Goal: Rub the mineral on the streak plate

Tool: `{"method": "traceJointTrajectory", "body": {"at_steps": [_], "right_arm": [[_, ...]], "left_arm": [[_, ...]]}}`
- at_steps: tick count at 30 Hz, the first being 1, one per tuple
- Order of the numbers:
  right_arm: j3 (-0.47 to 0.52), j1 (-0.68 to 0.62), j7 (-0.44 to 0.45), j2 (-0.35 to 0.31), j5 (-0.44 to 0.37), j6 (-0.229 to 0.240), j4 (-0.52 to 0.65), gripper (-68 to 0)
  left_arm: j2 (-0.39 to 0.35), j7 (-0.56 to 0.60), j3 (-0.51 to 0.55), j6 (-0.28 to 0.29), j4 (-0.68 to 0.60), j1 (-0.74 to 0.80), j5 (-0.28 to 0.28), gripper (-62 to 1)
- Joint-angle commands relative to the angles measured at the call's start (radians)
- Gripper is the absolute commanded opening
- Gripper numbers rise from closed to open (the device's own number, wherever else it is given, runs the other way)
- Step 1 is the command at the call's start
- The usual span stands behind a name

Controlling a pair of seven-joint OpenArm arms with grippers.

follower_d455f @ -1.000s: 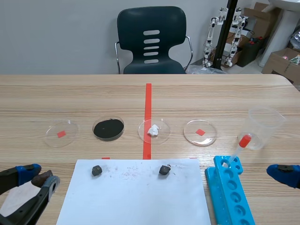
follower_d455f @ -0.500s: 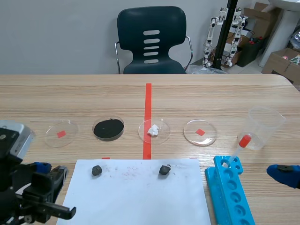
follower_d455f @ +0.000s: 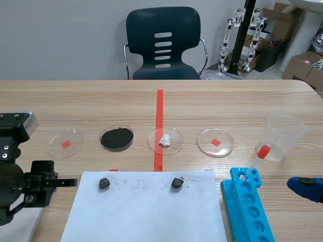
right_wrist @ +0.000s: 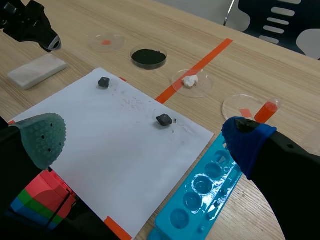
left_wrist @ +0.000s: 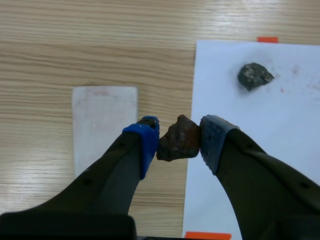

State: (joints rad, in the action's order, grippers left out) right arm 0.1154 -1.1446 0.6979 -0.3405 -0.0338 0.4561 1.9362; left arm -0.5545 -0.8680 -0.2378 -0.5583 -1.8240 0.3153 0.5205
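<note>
Gripping a reddish-brown stone (left_wrist: 178, 139) between the pads of the left end effector (left_wrist: 180, 131), closed on it above the paper (left_wrist: 260, 150) edge. Shift toward the white plate (left_wrist: 105, 125), flat on the worktop (left_wrist: 75, 50) just ahead and beside. Lower to contact, then drag with firm, even pressure, holding the grip tight against slipping. Leave the right end effector (right_wrist: 145, 140) parked, fingers apart.

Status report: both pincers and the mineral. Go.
Left pincer shut on reddish-brown mineral, beside streak plate, not over it. Right pincer open, near blue rack. Nothing on plate.
</note>
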Motion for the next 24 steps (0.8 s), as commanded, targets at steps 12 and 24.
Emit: {"method": "traceJointTrajectory", "body": {"at_steps": [12,24], "right_arm": [[0.001,0.001,0.015,0.0,-0.015,0.001,0.008,0.4],[0.001,0.001,0.015,0.0,-0.015,0.001,0.008,0.4]], "left_arm": [[0.054,-0.132,0.09,0.151,0.294,-0.187,-0.007,-49.3],[0.061,-0.128,0.147,0.267,0.452,-0.245,-0.003,-49.3]]}}
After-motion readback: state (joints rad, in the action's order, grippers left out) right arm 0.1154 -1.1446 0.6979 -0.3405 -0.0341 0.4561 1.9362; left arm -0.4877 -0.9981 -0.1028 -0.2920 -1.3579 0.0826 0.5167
